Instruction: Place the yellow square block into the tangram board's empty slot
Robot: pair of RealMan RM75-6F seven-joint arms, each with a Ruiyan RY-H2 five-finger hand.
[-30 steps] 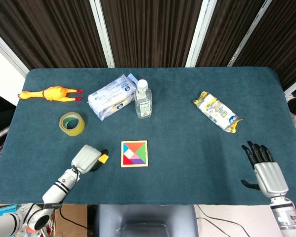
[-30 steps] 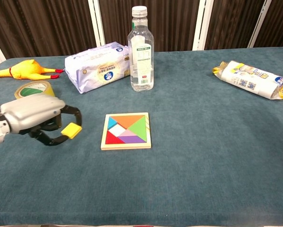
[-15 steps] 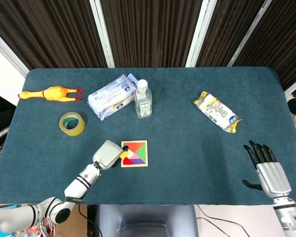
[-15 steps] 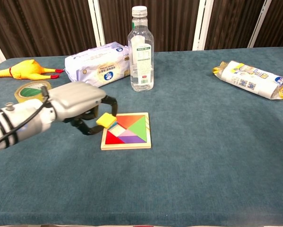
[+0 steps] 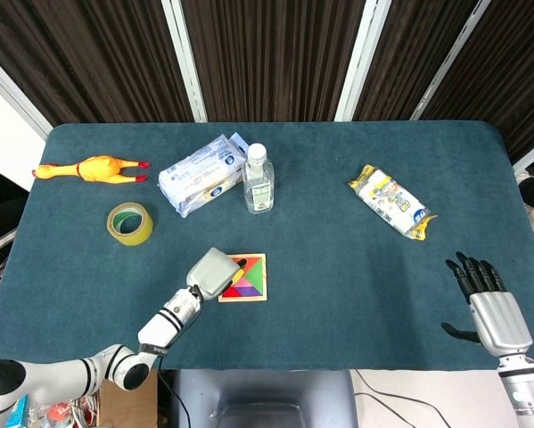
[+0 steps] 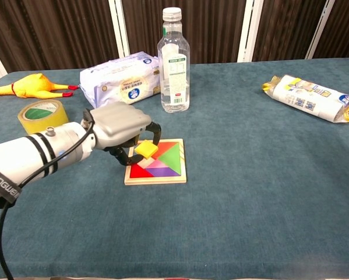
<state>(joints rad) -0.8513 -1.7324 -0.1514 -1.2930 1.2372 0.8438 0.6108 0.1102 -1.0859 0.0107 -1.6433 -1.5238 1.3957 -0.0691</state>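
Now | left hand (image 6: 120, 125) pinching yellow square block (image 6: 145, 149) | moved over tangram board (image 6: 173, 172)

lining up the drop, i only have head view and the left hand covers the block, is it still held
Observer: Yes. In the chest view the left hand pinches the yellow block in its fingertips, above the board's left part.
Operator: is it flat
Observer: No, it sits tilted, one corner pointing down.
Operator: is it in the slot yet
Observer: Not yet; the chest view shows it raised above the coloured pieces, not among them.
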